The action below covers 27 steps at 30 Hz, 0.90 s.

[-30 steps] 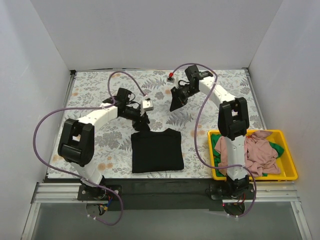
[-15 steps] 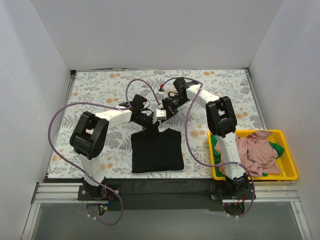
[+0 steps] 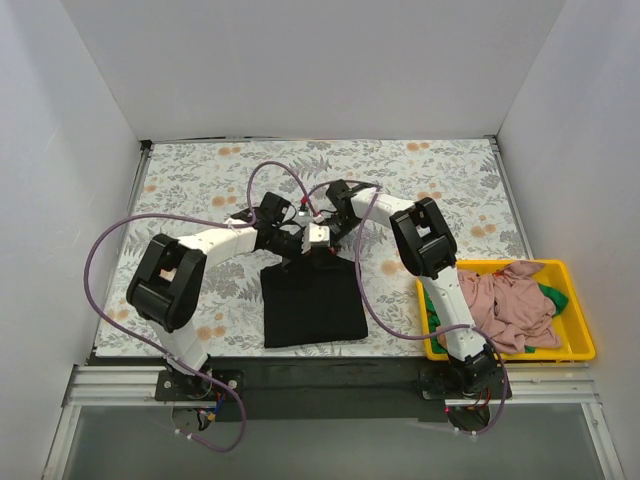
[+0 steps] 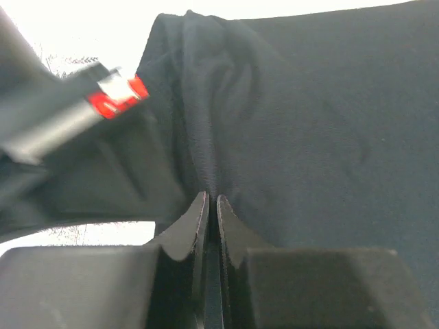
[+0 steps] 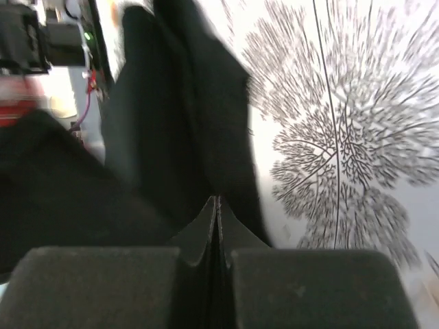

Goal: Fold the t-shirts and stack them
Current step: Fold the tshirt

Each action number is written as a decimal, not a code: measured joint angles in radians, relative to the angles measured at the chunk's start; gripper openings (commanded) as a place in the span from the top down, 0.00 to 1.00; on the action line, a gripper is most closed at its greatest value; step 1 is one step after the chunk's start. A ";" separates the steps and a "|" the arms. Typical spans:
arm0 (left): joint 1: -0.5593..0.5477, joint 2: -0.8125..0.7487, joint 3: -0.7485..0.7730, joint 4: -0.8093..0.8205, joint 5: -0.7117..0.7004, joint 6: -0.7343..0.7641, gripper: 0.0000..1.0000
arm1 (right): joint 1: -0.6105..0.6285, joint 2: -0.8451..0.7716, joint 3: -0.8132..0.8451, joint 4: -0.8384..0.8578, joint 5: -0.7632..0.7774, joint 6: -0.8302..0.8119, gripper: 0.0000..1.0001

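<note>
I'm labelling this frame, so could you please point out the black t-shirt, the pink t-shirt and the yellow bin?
black t-shirt (image 3: 313, 305), top external view, middle of the folded cloth
pink t-shirt (image 3: 505, 305), top external view, middle of crumpled heap
yellow bin (image 3: 550, 353), top external view, near wall

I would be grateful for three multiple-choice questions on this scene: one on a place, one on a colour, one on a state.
1. Where is the black t-shirt? A) on the floor; B) on the tablecloth; C) on the back wall.
2. What colour t-shirt shares the yellow bin with the pink t-shirt? A) green; B) blue; C) white.
3. How are the left gripper and right gripper? A) both open; B) both shut on black cloth; C) one open.
Key: 1B, the top view shows it flat there; 2A, a green t-shirt peeks out around the pink one; 3B, each wrist view shows fingers pinching it.
</note>
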 measured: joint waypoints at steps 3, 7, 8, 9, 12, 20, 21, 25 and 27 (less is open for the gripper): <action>-0.007 -0.053 -0.043 0.027 -0.016 0.013 1.00 | 0.011 0.037 -0.029 -0.005 -0.041 -0.002 0.99; -0.012 -0.113 -0.089 0.071 -0.036 0.025 1.00 | 0.007 0.042 -0.043 -0.005 -0.078 -0.013 0.99; -0.013 -0.123 -0.096 0.083 -0.040 0.027 1.00 | 0.007 0.042 -0.043 -0.005 -0.080 -0.019 0.99; -0.013 -0.132 -0.103 0.098 -0.045 0.028 1.00 | 0.007 0.043 -0.044 -0.005 -0.083 -0.024 0.99; -0.013 -0.150 -0.124 0.143 -0.063 0.029 1.00 | 0.007 0.043 -0.051 -0.003 -0.095 -0.035 0.99; -0.016 -0.154 -0.159 0.256 -0.116 0.030 1.00 | 0.005 0.043 -0.063 -0.004 -0.112 -0.054 0.99; -0.016 -0.154 -0.166 0.273 -0.122 0.029 1.00 | 0.005 0.043 -0.063 -0.004 -0.112 -0.054 0.99; -0.017 -0.154 -0.201 0.347 -0.142 0.029 1.00 | 0.005 0.043 -0.063 -0.004 -0.113 -0.054 0.99; -0.017 -0.154 -0.220 0.385 -0.147 0.028 1.00 | 0.005 0.043 -0.063 -0.004 -0.113 -0.055 0.99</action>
